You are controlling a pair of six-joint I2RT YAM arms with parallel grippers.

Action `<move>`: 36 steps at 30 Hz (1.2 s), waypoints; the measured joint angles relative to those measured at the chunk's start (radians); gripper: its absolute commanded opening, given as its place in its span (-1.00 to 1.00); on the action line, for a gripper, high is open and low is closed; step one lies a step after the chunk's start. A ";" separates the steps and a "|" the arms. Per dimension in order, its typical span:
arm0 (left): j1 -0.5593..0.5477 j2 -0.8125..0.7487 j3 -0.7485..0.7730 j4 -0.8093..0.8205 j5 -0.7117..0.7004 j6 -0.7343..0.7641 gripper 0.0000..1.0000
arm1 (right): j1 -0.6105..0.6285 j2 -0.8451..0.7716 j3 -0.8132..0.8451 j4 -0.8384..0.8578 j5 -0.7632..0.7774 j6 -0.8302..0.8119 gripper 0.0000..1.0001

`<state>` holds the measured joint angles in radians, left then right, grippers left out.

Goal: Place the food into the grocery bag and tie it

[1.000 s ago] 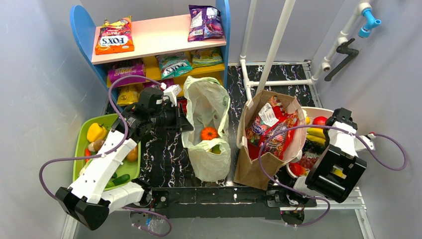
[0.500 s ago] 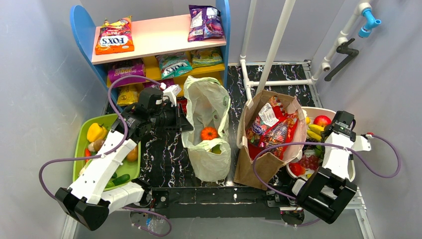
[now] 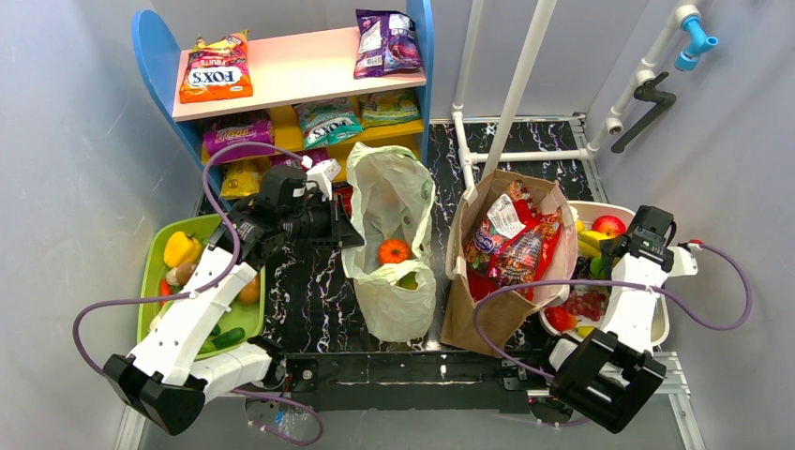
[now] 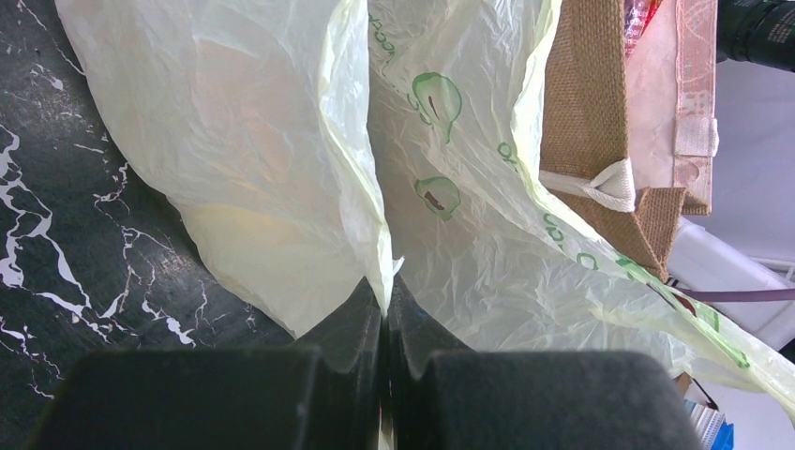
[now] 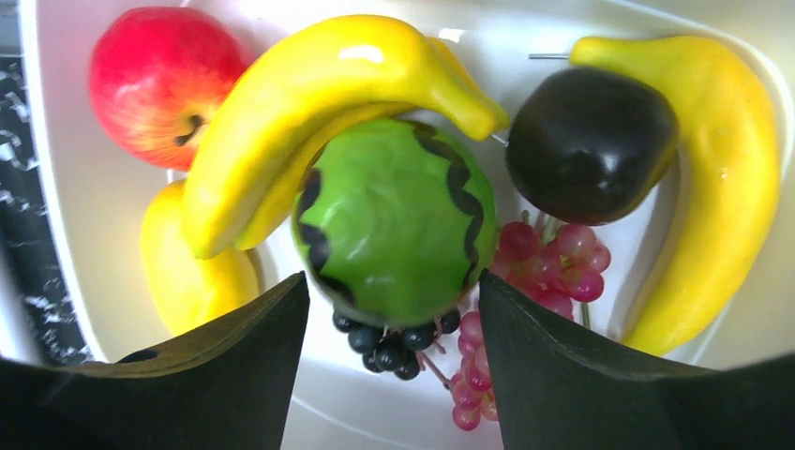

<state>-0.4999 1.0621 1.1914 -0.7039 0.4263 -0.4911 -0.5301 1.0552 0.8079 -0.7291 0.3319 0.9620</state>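
Observation:
The pale-green grocery bag [image 3: 394,197] lies open on the dark table, with an orange-red round food piece [image 3: 394,251] and a green piece [image 3: 408,279] inside. My left gripper [image 3: 349,236] is shut on the bag's left rim. In the left wrist view the jaws [image 4: 384,286] pinch a fold of the bag [image 4: 272,169]. My right gripper [image 3: 614,255] is open over the white fruit bowl [image 3: 658,323]. In the right wrist view its jaws [image 5: 394,281] straddle a green striped melon-like ball [image 5: 394,220] without touching it.
The bowl [image 5: 84,197] also holds bananas [image 5: 319,84], a red apple [image 5: 159,80], a dark plum [image 5: 591,141] and grapes [image 5: 553,267]. A brown paper bag [image 3: 497,309] of snacks stands between bag and bowl. A green tray [image 3: 155,258] sits left; a snack shelf [image 3: 300,70] at the back.
The right arm's elbow has swung toward the near edge and its wrist has settled over the fruit bowl. The left arm and the grocery bag have not moved.

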 measured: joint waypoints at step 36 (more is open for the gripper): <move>0.000 -0.021 -0.006 0.000 0.002 -0.003 -1.00 | 0.000 0.018 0.037 -0.030 0.080 -0.055 0.78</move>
<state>-0.4999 1.0413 1.1858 -0.7040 0.4286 -0.4946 -0.5301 1.0728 0.8452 -0.7594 0.4118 0.9066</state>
